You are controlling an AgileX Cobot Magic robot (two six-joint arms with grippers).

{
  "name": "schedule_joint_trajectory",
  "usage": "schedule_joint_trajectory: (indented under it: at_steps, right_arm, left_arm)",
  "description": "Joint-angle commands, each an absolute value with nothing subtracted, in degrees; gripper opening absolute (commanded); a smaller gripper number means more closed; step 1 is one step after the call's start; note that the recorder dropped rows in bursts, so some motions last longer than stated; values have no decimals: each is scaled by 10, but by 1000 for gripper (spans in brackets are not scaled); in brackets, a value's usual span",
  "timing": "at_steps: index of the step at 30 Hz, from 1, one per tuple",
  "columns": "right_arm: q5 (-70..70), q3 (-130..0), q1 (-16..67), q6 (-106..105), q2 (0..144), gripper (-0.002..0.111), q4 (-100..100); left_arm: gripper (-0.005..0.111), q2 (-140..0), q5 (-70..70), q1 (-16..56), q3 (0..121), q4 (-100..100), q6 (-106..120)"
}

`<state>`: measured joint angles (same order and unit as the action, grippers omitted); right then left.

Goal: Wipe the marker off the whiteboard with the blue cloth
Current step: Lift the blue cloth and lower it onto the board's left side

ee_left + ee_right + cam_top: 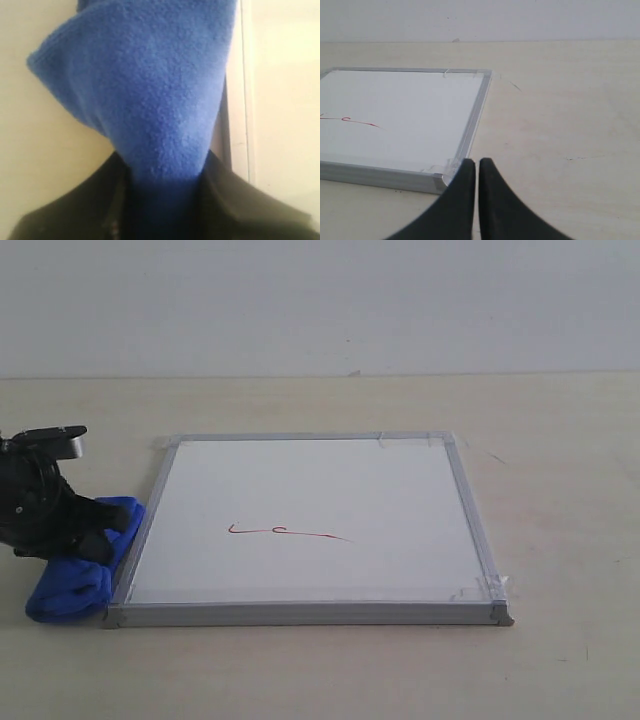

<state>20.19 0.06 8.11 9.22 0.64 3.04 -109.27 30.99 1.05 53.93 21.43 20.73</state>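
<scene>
The marker [288,532], a thin red wavy line with a small loop, lies unsmeared on the whiteboard [310,470], a little toward 7 o'clock from the board's centre in the exterior view. No wiped patch shows anywhere on the white surface, so by my judgement none of the erasing is done. The board lies flat on the pale worktop [560,540], with clear tape at its corners. The blue cloth [70,585] is off the board at about 8 o'clock, bunched against the frame's outer edge and resting on the worktop. The left fingers [220,205] are clamped on a fold of it, and the fabric bulges out from between them in the left wrist view. So the grasp looks complete; what remains is carrying the cloth over the frame toward 3 o'clock and rubbing along the line. The right fingers [468,195] are pressed together on nothing, held well above the worktop, away from the board.
</scene>
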Motion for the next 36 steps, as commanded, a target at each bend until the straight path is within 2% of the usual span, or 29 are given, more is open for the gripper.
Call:
schedule_joint_trajectory:
  at_steps: [1,6,18,27,36]
  right_arm:
    - [195,0,79,90,3,0,34]
    - [195,0,79,90,3,0,34]
    - [195,0,79,90,3,0,34]
    - [195,0,79,90,3,0,34]
    - [195,0,79,90,3,0,34]
  left_arm:
    - [5,-1114,364,12,542,215,201]
    - [4,-1084,432,12,580,215,201]
    - [4,-981,415,18,623,221,255]
    - [4,-999,360,70,656,221,336]
    - [4,-1097,301,107,668,221,354]
